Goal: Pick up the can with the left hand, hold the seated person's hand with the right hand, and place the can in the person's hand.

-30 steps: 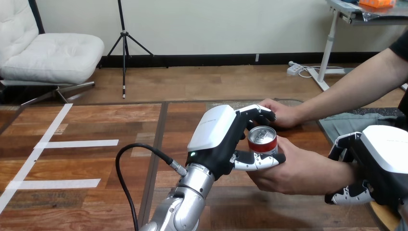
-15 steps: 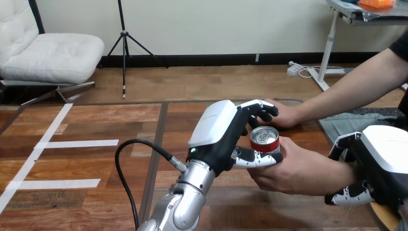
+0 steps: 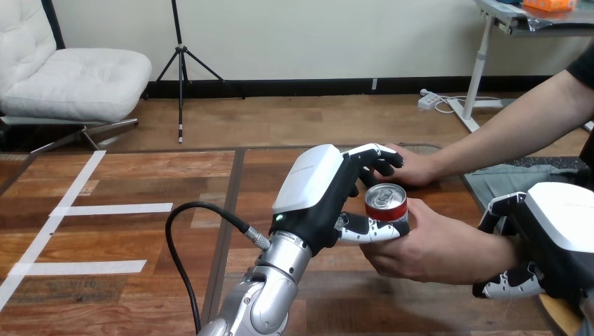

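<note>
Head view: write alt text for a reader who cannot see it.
The left robot hand is open round a red can held upright in the person's cupped hand, over a wooden table. The right robot hand curls round that arm's wrist.

From my screen, the can (image 3: 386, 203) has a bright bare-metal top and a glossy red side. The left hand (image 3: 315, 192) and the right hand (image 3: 560, 227) wear smooth, glossy white plastic shells over matt black. The left forearm (image 3: 270, 301) is satin silver metal. The table (image 3: 140, 175) is smooth, faintly shiny wood with strips of matt white tape (image 3: 115, 208).
</note>
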You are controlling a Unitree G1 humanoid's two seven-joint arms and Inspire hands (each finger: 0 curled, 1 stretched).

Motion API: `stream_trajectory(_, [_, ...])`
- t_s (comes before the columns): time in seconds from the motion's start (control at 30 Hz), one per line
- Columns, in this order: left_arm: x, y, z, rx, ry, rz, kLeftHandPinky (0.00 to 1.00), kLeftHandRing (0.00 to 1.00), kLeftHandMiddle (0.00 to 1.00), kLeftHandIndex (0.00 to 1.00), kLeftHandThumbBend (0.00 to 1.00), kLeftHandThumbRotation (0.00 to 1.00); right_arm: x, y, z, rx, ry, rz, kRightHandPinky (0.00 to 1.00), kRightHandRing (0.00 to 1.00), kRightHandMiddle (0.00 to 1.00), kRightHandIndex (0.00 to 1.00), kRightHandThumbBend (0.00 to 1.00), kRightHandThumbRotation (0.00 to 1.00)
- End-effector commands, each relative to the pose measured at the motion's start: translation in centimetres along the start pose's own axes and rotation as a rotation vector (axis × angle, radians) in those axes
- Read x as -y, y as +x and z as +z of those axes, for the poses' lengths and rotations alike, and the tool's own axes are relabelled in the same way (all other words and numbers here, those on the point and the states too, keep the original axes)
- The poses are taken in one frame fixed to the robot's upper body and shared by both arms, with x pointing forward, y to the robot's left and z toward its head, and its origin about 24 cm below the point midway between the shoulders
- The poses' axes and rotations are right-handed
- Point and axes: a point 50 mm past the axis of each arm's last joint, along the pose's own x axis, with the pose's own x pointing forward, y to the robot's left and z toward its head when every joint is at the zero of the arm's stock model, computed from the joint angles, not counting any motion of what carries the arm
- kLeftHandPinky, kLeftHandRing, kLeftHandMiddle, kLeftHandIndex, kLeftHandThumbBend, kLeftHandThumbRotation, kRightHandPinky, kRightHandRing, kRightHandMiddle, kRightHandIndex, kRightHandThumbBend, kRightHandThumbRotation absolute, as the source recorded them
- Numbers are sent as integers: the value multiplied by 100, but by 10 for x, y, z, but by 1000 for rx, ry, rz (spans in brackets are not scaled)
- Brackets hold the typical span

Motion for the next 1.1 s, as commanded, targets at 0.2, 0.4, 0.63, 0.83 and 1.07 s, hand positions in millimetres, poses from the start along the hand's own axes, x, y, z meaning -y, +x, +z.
stream_trajectory(0.2, [-12,6,7,35,10,44,52,63,69,69,75,1,18,6,19,91,25,-92,21,28,37,48,78,0])
stream_trajectory(0.4, [-12,6,7,35,13,48,52,63,69,69,75,2,19,6,20,94,27,-100,22,28,37,48,79,0])
stream_trajectory(0.63, [-13,6,6,34,18,52,52,63,69,69,75,2,18,5,19,97,31,-106,19,25,36,48,80,0])
stream_trajectory(0.83, [-13,5,5,25,14,55,54,65,70,71,76,12,18,5,20,97,31,-104,19,25,36,48,81,0])
stream_trajectory(1.07, [-14,5,4,1,-20,33,62,75,81,81,83,37,17,5,19,100,30,-100,24,32,42,48,80,0])
